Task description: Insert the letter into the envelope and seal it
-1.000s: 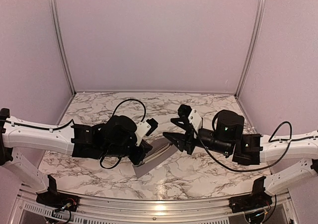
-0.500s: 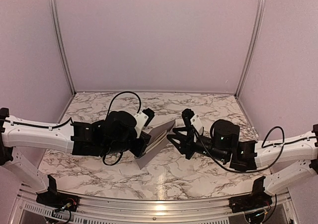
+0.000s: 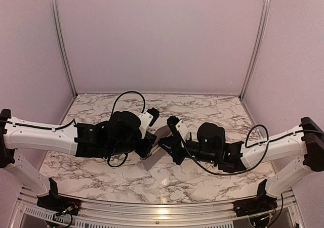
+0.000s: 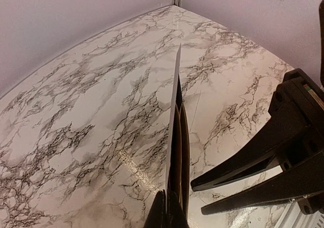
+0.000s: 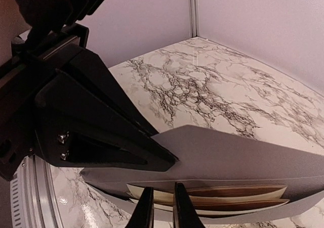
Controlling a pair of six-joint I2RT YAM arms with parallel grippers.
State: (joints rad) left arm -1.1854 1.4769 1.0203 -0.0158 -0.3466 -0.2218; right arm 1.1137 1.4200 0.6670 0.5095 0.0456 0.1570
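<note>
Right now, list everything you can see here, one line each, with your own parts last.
envelope: one, grey, held on edge between the two hands, over the middle of the table
letter: one, cream to tan, folded, tucked between the envelope's grey panels
table: one, white marble pattern with dark veins, under everything
walls: pale lilac panels, at the back and both sides
posts: two, silver metal, at the back corners
arms: two, white and black, reaching in from either side
left hand: one, black, shut on the envelope's edge
right hand: one, black, fingers close together at the envelope's open mouth; whether it grips anything cannot be told
</note>
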